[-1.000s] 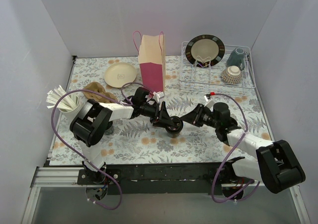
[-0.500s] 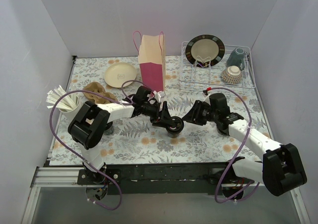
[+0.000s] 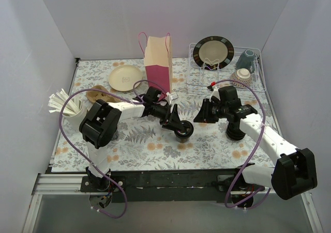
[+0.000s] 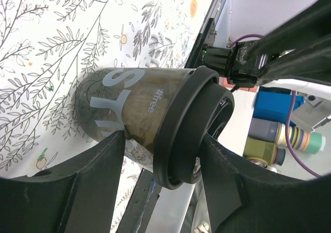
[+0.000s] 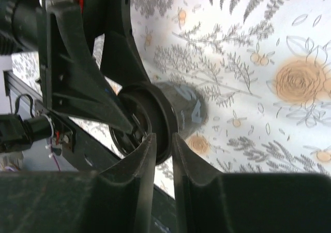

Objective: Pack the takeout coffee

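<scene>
The left pincer (image 3: 179,128) is clenched on the coffee (image 4: 139,109). The cup sits between its fingers (image 4: 98,186), one against the printed wall and the other against the lid rim. Seen from above, its long axis stands about upright, lid up, over the counter (image 3: 155,153); whether its base touches, I cannot tell. The right pincer (image 5: 163,138) hangs just beside the lid, a slit between its fingers and nothing in it.

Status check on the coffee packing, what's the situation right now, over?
Left gripper jaws clamped on the coffee cup. Right gripper beside it, jaws barely apart, empty. Cup not bagged; paper bag upright behind.
</scene>
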`<act>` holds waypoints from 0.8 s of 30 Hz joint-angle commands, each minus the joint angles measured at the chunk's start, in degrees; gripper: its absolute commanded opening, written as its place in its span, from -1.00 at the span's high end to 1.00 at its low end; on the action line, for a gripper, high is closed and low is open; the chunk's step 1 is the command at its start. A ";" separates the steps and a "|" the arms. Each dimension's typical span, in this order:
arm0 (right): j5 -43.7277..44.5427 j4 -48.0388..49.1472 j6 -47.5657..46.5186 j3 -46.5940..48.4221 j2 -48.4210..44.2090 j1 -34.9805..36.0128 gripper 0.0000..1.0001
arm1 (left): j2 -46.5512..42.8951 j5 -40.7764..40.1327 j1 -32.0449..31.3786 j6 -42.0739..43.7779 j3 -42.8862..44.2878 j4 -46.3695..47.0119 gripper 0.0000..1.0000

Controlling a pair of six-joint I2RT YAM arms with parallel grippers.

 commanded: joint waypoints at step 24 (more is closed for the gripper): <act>3.61 -4.74 -1.12 0.46 3.32 5.49 0.49 | 10.33 -22.85 -0.24 8.84 -2.03 -9.64 -0.02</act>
